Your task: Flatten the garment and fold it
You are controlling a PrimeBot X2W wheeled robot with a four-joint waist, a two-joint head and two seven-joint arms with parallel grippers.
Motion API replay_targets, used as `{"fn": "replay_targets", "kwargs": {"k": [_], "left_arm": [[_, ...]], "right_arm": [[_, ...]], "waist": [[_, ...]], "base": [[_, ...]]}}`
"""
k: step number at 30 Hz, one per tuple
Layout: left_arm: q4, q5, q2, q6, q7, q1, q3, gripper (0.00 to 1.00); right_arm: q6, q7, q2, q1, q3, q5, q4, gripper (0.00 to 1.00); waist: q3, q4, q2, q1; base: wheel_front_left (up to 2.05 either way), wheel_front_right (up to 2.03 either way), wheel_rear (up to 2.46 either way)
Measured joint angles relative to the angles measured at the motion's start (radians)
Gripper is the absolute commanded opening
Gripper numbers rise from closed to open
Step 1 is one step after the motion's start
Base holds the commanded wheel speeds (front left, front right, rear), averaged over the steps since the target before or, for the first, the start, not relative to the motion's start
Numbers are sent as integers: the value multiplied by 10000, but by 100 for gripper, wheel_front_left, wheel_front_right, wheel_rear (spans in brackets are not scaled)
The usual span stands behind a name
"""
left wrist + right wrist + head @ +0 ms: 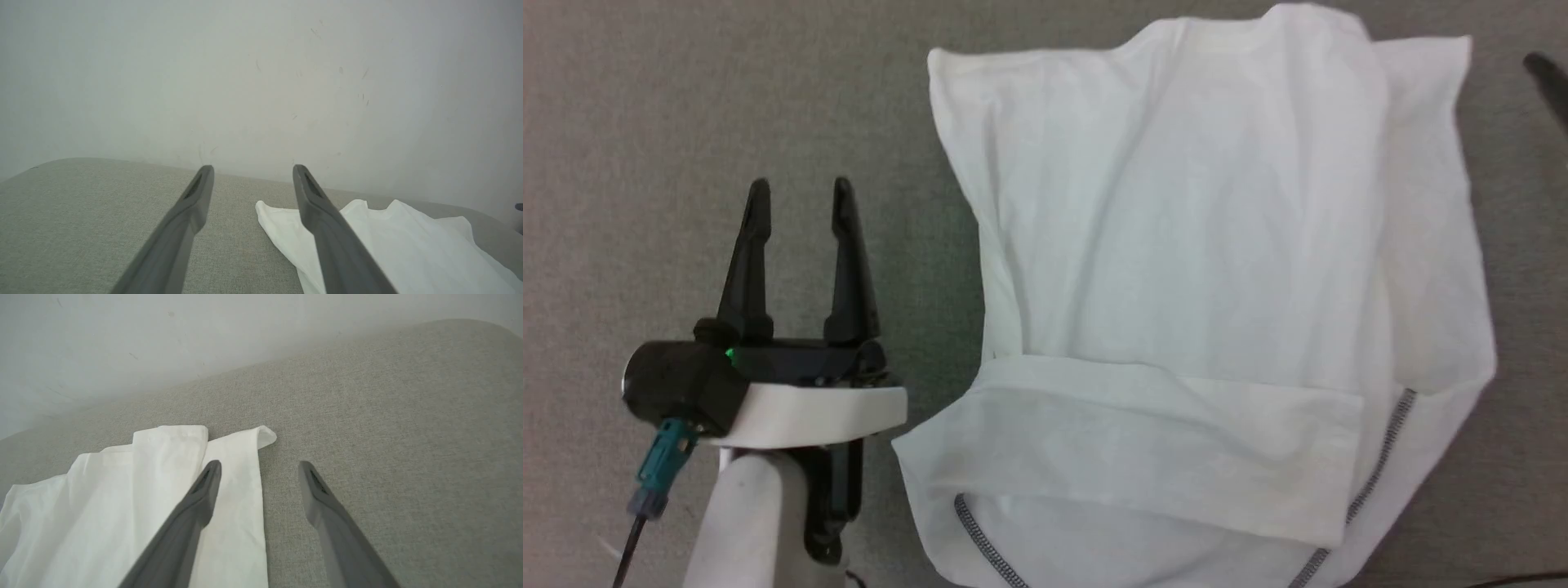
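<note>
Head view: the white short-sleeved T-shirt of thin soft fabric [1192,245] lies spread on a grey woven-cloth surface [686,98], right of centre. A broad band of its cloth is folded over across the lower part, and grey contrast-stitched seams [1380,457] curve along the near edge. Wrinkles run through the body, and an extra layer shows along the right side.

The left gripper [800,186] sits at the lower left on a pale forearm [743,523] that rises from the bottom edge. Its two long dark fingers point up the view and stand apart with nothing between them. It is beside the shirt's left edge and clear of it.

From the left wrist, the spread left gripper [253,167] points at a shallow angle over the surface toward a pale wall [261,81], with the shirt [388,232] lying to its right.

From the right wrist, the right gripper [259,465] is also spread and empty. One finger is over the shirt's [122,498] edge and the other over bare cloth surface. It does not touch the fabric.
</note>
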Motion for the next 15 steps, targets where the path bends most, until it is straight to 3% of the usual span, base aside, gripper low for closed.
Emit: {"fn": "replay_targets", "kwargs": {"k": [7,15], "left_arm": [[-297,174,-219,-15,0,-617,-364,100],[-378,242,-301,-15,0,-950,-614,100]], "right_arm": [[0,1609,-594,-1843,288,130,1283,100],[0,2309,-938,-3056,596,-247,1866,100]], "waist": [[1274,492,0,0],[2346,1080,0,-4]], "base": [[0,0,0],[0,0,0]]}}
